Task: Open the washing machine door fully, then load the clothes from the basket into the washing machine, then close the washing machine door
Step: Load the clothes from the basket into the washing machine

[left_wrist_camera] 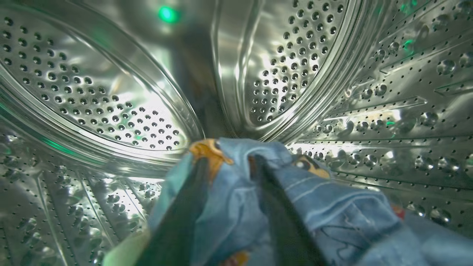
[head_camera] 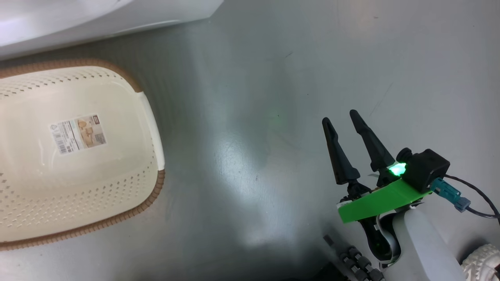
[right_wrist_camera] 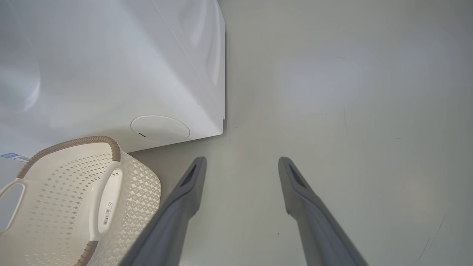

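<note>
One washing machine (right_wrist_camera: 111,74) stands beside the basket (head_camera: 129,183) on the floor (head_camera: 273,78). Inside its drum (left_wrist_camera: 111,92) lie the clothes (left_wrist_camera: 232,207), bunched between parted fingers of the left claw (left_wrist_camera: 229,162); pinch or release, cannot tell. Right claw (head_camera: 340,116) spread, empty.

Head cam: high up, facing steeply down at the grey floor (head_camera: 254,97). The basket (head_camera: 129,175) is at frame left with its bottom sticker facing the lens. The washing machine (head_camera: 78,19) shows as a white edge at upper left, and the right gripper (head_camera: 339,116) is at lower right.

Right wrist cam: looks down along its own fingers at the floor. The machine's corner is upper left and the basket lower left, seen from a slant.

Overlap of these two: basket, machine base, floor.

Left wrist cam: inside the steel drum (left_wrist_camera: 369,111), very near, facing the perforated back wall. The left gripper (left_wrist_camera: 230,160) and the blue clothes (left_wrist_camera: 314,199) are at bottom centre, blurred by closeness.
</note>
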Robot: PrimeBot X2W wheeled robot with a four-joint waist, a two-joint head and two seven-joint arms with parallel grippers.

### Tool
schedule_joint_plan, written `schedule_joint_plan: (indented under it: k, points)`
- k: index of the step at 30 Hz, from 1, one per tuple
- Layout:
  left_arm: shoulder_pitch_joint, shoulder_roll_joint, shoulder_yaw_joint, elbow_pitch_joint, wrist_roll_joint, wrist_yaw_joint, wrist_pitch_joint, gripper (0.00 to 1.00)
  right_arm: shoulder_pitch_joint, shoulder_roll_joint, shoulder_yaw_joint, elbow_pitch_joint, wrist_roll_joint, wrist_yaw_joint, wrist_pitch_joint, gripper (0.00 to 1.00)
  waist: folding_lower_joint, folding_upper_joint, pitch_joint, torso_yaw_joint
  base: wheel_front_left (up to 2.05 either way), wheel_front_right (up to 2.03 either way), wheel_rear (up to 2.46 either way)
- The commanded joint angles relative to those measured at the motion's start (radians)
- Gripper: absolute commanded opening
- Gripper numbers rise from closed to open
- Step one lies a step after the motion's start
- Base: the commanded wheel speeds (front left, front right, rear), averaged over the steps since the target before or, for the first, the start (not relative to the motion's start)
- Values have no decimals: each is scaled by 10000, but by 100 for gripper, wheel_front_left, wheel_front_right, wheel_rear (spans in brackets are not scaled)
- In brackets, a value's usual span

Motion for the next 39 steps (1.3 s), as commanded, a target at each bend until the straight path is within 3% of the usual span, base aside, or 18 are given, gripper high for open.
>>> schedule_joint_plan:
  k: [1,18,39]
  points:
    - [-118,424,-8,-195,8,102,-102,100,283,21,191,-141,70,16,-49,100,0,0,-60,32,0,0,0]
    - [1478,-147,-36,-67,-348,411,-660,100,216,21,-181,12,-209,16,-49,100,0,0,-1205,523,0,0,0]
    - [4051,-605,185,-1397,-829,475,-713,100,322,21,-560,287,-381,16,-49,100,0,0,-2508,1049,0,0,0]
